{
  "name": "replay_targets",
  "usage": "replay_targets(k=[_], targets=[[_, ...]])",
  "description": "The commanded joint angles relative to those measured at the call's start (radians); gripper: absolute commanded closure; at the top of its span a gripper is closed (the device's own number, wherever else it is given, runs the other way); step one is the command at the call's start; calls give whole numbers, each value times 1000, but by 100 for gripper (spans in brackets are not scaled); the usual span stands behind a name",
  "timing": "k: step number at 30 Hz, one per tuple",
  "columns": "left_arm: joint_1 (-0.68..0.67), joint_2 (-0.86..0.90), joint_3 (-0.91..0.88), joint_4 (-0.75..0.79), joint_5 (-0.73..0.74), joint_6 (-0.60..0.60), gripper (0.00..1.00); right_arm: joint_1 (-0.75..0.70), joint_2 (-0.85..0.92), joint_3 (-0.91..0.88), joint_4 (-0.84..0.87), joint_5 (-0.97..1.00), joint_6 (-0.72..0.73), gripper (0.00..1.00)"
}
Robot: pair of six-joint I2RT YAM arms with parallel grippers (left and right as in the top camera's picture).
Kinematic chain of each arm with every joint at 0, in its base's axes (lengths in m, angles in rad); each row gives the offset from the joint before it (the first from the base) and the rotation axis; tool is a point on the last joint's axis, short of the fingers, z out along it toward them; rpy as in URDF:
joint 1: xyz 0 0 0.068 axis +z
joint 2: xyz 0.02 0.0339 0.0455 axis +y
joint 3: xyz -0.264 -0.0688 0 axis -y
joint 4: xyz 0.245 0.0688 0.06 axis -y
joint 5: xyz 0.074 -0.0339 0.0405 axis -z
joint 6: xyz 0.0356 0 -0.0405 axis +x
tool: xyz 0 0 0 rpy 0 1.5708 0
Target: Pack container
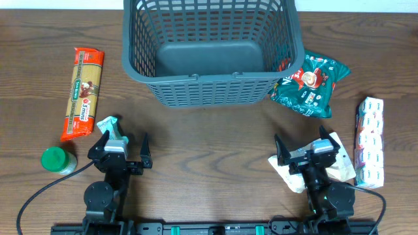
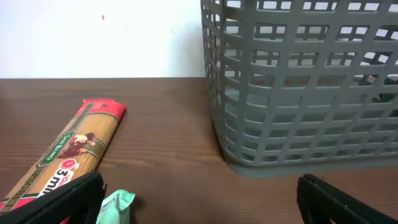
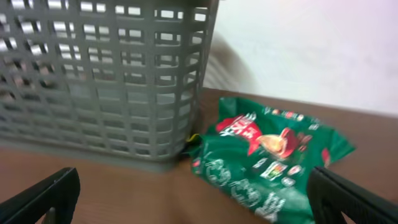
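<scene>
Packing has not begun, judging by the overhead view: the large dark grey plastic basket with lattice-slotted sides (image 1: 209, 91) stands at the top centre of the frame on the dark brown wooden worktop (image 1: 209, 163), and the part of its solid bottom that shows is bare. Every grocery item lies outside it, so all of the loading appears to be left. At the left of the frame lies a long orange-and-red packet of spaghetti (image 1: 83, 93), below it a small round green-topped jar (image 1: 57, 159), and just right of these a small mint-green packet (image 1: 110, 125), partly hidden under the left arm. At the right, a crinkled dark green snack bag (image 1: 310, 81) rests just beside the basket's near right corner. A white multi-pack carton (image 1: 369, 140) lies at the far right edge, and a cream pouch (image 1: 343, 163) lies partly under the right arm. The left jaws and the right jaws are both spread wide and hold nothing, low in the frame and well apart from the basket. The basket's tall walls will likely have to be cleared from above, and the two half-covered items may be awkward to reach.
</scene>
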Motion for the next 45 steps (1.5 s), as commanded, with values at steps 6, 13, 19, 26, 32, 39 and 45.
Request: replay_targets(k=[6, 13, 19, 26, 32, 39, 45], targets=[[3, 24, 1, -58, -22, -151, 1, -34, 23, 86, -26, 4, 337, 1], [4, 187, 236, -238, -65, -209, 2, -195, 312, 485, -296, 8, 264, 1], [5, 447, 499, -369, -97, -172, 2, -349, 760, 961, -645, -155, 142, 1], [5, 697, 757, -558, -104, -135, 2, -449, 1303, 1577, -1129, -330, 66, 1], [5, 799, 880, -679, -134, -121, 2, -452, 1532, 1712, -1083, -328, 102, 1], [5, 806, 901, -726, -134, -121, 2, -465, 1789, 1712, -1054, -328, 68, 1], [5, 806, 901, -730, -134, -121, 2, -473, 1983, 1712, -1019, -393, -7, 1]])
